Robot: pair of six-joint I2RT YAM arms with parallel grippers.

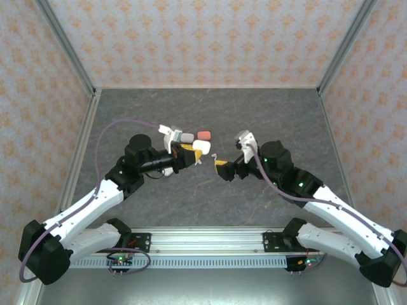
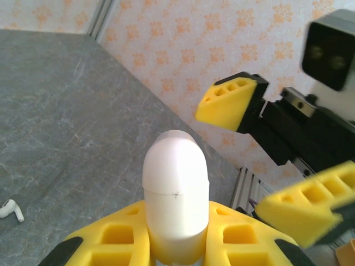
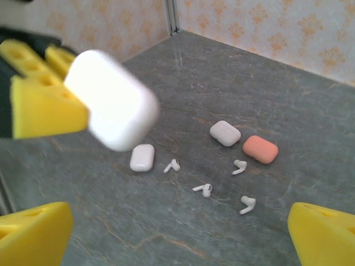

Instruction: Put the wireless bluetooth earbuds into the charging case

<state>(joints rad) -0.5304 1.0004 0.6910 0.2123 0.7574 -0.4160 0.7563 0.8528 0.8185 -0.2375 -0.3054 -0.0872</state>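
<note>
Clamping white case (image 2: 176,188), L tool (image 1: 189,154) | R tool (image 1: 220,166) wide | earbuds (image 3: 203,189) prob. mid-table

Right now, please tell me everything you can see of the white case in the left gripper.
The white case is a smooth, pebble-shaped plastic shell with rounded edges. A thin seam crosses its middle; the lid is closed. It is held above the table, clamped between the yellow fingers of the left gripper, one rounded end sticking out.

The white case (image 3: 113,100) looks blurred in the right wrist view; its lower end is hidden between the pads (image 2: 119,235) of the left gripper (image 2: 177,221).
</note>
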